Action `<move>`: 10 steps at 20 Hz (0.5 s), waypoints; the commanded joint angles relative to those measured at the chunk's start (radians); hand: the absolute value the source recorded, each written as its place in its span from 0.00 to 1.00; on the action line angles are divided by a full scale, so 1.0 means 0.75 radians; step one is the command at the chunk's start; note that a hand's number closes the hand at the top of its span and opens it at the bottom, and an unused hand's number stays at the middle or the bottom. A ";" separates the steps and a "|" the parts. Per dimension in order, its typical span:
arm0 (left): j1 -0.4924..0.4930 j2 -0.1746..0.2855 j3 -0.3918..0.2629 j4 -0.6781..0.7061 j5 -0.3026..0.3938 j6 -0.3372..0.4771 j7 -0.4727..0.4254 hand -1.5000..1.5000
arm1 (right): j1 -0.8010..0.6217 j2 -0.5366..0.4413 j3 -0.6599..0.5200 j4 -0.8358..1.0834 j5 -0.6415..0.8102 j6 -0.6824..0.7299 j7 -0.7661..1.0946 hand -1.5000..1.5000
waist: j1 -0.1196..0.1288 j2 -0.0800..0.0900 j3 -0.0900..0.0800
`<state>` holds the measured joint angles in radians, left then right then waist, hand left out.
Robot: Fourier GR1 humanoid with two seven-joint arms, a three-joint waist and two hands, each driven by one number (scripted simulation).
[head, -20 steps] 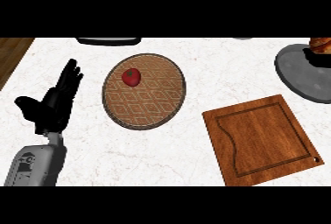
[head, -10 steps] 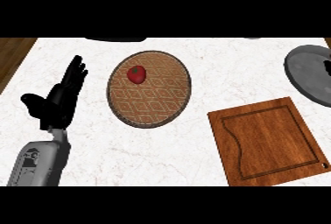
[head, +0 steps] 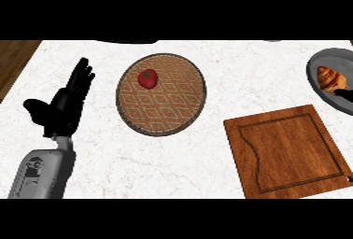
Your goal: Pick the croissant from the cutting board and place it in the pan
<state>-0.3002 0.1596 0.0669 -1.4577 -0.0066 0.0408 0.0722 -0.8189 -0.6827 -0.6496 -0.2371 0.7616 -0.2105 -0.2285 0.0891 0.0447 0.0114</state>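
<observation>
Croissant (head: 331,78), one only, lies in the one grey pan (head: 316,60) at the view's right edge, above the one cutting board (head: 286,151). We see a dark bit of the right hand (head: 344,95) at the croissant's lower end; open or shut, can't tell. Further left: one woven plate (head: 162,100) w/ one red tomato (head: 147,78). Left hand (head: 63,105) rests near the left edge, fingers straight, spread, holding nothing.

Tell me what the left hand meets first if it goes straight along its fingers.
Probably nothing: the left hand points up the white marble counter, passing left of the round woven plate. The way looks free as far as the picture shows.
</observation>
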 commanded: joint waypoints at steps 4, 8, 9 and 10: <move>-0.005 0.005 0.005 -0.007 0.016 -0.020 -0.011 0.50 | 0.023 -0.002 -0.080 0.049 -0.081 0.031 -0.150 0.00 | 0.005 0.001 0.001; 0.030 -0.023 -0.010 -0.007 -0.011 0.020 -0.001 0.50 | 0.016 0.004 -0.187 0.018 -0.196 0.028 -0.305 0.00 | -0.022 -0.012 0.000; 0.041 0.001 0.018 -0.020 0.025 -0.011 -0.005 0.50 | 0.025 -0.048 -0.228 0.009 -0.235 0.045 -0.324 0.00 | -0.027 -0.016 -0.001; 0.029 0.011 0.027 -0.014 0.020 -0.005 0.007 0.50 | 0.025 -0.032 -0.272 0.014 -0.280 0.035 -0.337 0.00 | -0.033 -0.017 -0.001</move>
<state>-0.2849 0.1600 0.0744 -1.4674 0.0025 0.0375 0.0741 -0.8040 -0.6951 -0.7724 -0.2199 0.6347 -0.1855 -0.4134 0.0784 0.0378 0.0113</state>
